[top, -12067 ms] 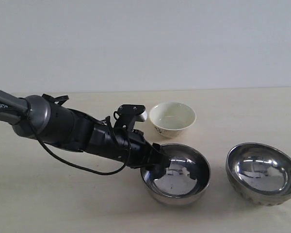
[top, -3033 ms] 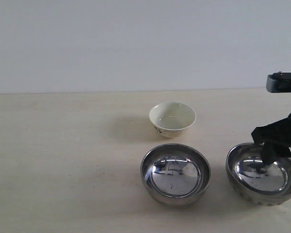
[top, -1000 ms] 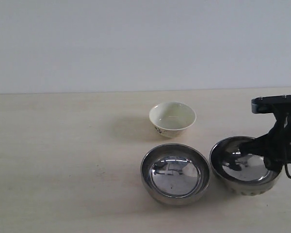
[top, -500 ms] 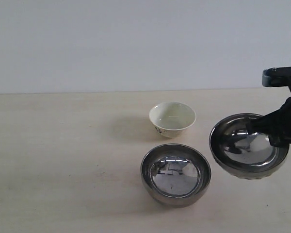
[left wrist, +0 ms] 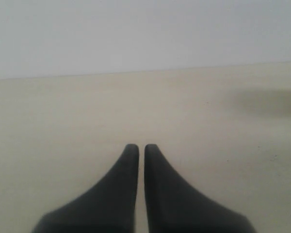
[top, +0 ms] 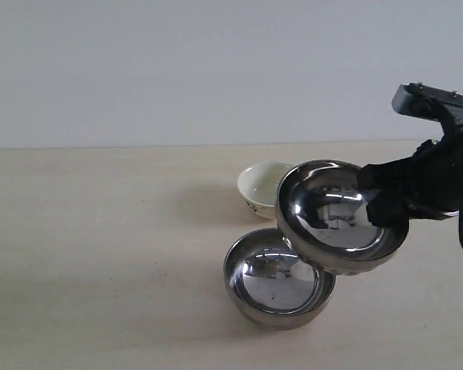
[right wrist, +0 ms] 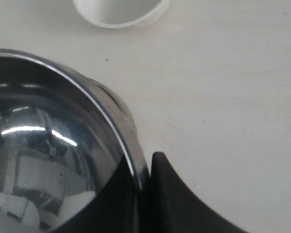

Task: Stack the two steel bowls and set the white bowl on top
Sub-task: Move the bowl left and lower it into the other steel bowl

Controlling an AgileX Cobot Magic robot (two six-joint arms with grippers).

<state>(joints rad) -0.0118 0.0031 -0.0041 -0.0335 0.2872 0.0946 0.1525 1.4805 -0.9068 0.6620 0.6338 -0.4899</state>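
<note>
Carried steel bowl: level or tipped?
Tipped: rim of the carried steel bowl slants, unlike the level steel bowl on the table beneath.

Open table (top: 100, 254) lies left; lifted steel bowl (top: 336, 214) overhangs resting steel bowl (top: 268, 287).

No text can be read; the dark mark (top: 251, 205) on the white bowl (top: 258, 186) seems mere pattern.

Tilted steel bowl (top: 339, 217) hangs above upright steel bowl (top: 270, 289), white bowl (top: 258, 186) behind.
</note>
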